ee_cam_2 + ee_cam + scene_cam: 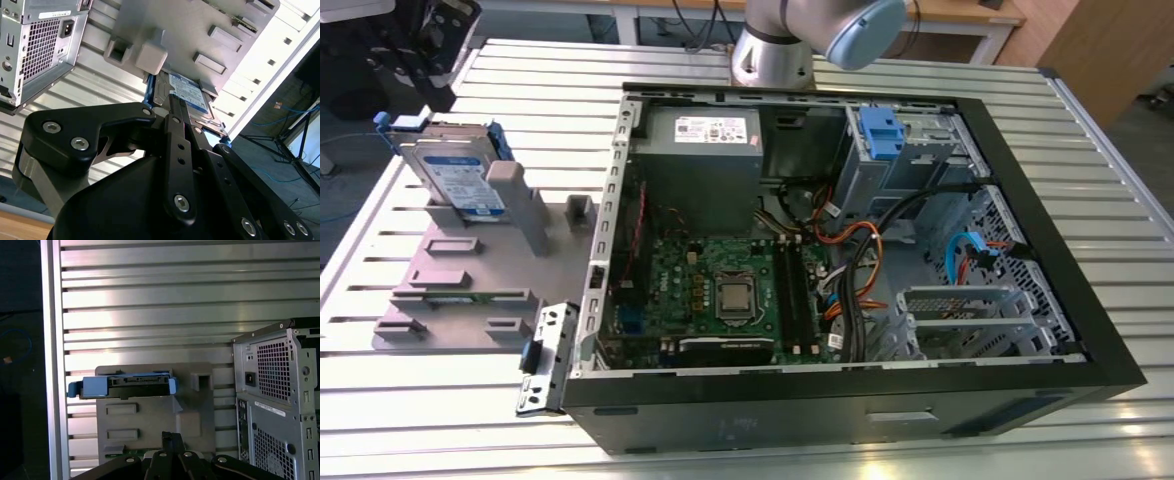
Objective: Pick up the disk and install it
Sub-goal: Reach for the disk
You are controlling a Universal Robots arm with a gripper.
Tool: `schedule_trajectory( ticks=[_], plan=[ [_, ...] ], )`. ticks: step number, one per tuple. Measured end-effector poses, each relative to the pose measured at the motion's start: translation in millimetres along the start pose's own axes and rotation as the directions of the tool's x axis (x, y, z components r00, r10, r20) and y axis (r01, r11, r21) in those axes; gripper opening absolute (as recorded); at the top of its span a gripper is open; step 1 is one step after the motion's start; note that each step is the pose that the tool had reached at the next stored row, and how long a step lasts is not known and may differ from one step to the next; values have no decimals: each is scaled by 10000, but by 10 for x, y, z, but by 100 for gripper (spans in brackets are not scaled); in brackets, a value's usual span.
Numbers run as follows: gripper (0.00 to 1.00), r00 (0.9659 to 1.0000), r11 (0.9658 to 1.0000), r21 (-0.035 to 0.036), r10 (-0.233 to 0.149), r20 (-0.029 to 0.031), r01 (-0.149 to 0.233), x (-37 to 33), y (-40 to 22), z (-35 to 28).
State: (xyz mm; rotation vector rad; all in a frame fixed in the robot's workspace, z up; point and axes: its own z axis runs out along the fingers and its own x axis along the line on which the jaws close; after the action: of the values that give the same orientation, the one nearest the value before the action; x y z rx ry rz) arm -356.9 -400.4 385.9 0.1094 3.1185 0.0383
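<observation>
So our hand (172, 436) looks pinched shut on nothing, clear of the disk (122, 386), which stands on edge in the grey holder (150, 425) on the tabletop (150, 305), at the exterior view's left of the PC case (275, 405), connector end facing our hand.

Disk (459, 183): silvery metal body, glossy white-and-blue paper label, smooth blue plastic carrier. Holder block (460, 285): matt grey plastic, smooth faces. Table (427, 400): ribbed bare metal slats with a bright sheen. Computer case (854, 420): matt black outer shell, dull grey sheet metal inside, perforated rear panel. Gripper (172, 438): matt black links, shiny screw heads.
</observation>
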Motion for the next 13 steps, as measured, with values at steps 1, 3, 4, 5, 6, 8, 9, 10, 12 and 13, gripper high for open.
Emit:
schedule_trajectory(
  ticks=[1, 3, 4, 5, 6, 8, 9, 10, 12, 13],
  plan=[
    [11, 10000, 10000, 0, 0, 1, 0, 2, 0, 1],
    [11, 10000, 10000, 1, 0, 0, 0, 5, 0, 1],
    [11, 10000, 10000, 0, 0, 1, 0, 7, 0, 1],
    [11, 10000, 10000, 1, 0, 0, 0, 9, -1, 1],
    [11, 10000, 10000, 1, 0, 0, 0, 11, -1, 1],
    [11, 10000, 10000, 2, 0, 1, 0, 22, -1, 4],
    [11, 10000, 10000, 4, -1, 0, 1, 28, -2, 6],
    [11, 10000, 10000, 4, 0, 1, 0, 29, -2, 6],
    [11, 10000, 10000, 4, 0, 1, 0, 30, -2, 7],
    [11, 10000, 10000, 4, 0, 1, 0, 31, -2, 7]
  ],
)
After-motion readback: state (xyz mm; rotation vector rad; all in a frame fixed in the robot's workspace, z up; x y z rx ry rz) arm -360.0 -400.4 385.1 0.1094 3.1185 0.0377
